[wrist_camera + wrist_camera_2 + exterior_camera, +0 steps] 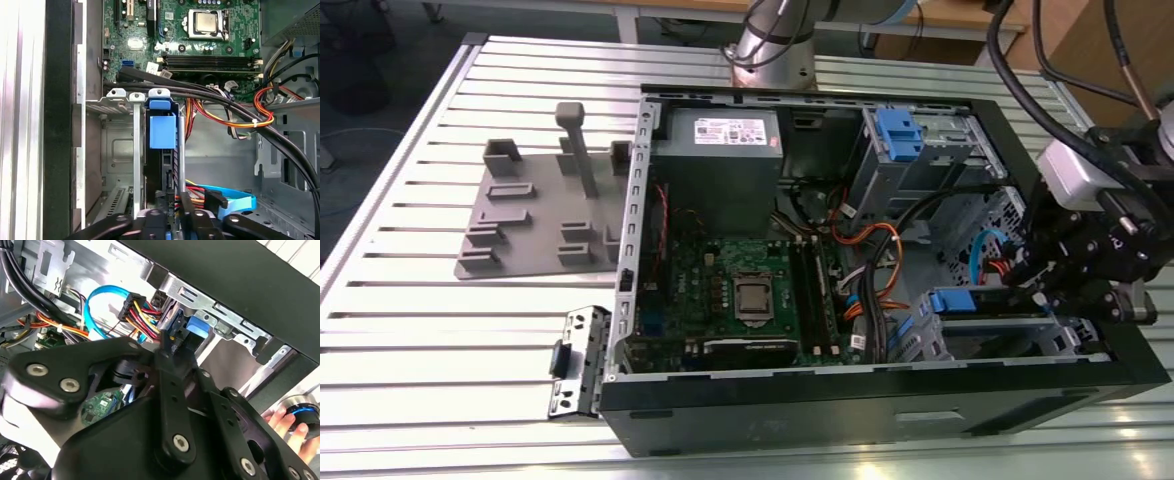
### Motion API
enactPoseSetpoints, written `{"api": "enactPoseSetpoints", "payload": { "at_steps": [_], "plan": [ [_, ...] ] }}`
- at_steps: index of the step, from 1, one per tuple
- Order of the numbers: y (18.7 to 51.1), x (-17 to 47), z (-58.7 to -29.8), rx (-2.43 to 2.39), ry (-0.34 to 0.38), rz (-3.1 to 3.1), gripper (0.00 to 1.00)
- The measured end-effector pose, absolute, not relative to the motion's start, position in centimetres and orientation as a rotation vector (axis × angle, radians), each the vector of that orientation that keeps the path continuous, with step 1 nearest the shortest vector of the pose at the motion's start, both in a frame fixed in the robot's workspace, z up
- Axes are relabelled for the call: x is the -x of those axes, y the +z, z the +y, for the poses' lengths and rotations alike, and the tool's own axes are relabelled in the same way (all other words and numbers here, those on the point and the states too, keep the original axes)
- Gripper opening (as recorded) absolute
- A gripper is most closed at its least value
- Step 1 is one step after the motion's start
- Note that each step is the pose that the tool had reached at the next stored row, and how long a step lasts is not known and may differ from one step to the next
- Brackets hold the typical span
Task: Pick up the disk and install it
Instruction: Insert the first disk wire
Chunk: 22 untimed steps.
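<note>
On the exterior view's left, the grey slotted stand point(540, 215) sits bare on the ribbed worktop point(400, 350), well apart from the action. Moving across, the open computer case point(854, 400) lies on its side, its power supply box point(716, 150) above the green motherboard point(747, 290). Near the exterior view's right, the gripper point(1067, 290) hangs over the lower drive cage point(1014, 335), just beside the blue tab showing there.

In the first wrist view the disk point(162, 150) stands on edge inside that cage, its blue rail tab point(163, 131) upright between 2 metal guides, and the gripper sits at its near end among red, yellow and blue cables point(220, 197). Whether the fingers are apart or clamped on the disk cannot be told; the linkage hides them in both wrist views.

In the second wrist view, a person's hand point(290, 427) rests by a blue-ringed knob outside the case.

The judgement: the disk looks largely seated, so this is the final push. Doing it well means pressing straight along the guides, keeping the rail square, and not pinching the cable bundle crowding the bay.
</note>
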<state>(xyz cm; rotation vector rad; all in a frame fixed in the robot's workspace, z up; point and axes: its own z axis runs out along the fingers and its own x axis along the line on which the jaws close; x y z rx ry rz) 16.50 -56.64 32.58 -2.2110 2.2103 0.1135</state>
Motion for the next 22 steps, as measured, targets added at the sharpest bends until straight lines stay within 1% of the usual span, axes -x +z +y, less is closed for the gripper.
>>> {"api": "enactPoseSetpoints", "payload": {
  "at_steps": [1,9,13,15,16,17,19,22],
  "plan": [
    [32.6,-16.5,-56.6,2.211,0.112,2.211,0.29],
    [34.1,-16.8,-56.6,2.211,0.114,2.211,0.29],
    [34.2,-17.5,-56.6,2.213,0.130,2.213,0.29],
    [34.2,-17.7,-56.4,2.214,0.139,2.214,0.28],
    [34.2,-17.8,-56.4,2.214,0.141,2.214,0.22],
    [34.2,-17.9,-56.3,2.215,0.143,2.215,0.22],
    [34.3,-18.0,-56.1,2.215,0.144,2.215,0.10],
    [34.9,-18.0,-56.1,2.214,0.145,2.215,0.10]
  ]
}}
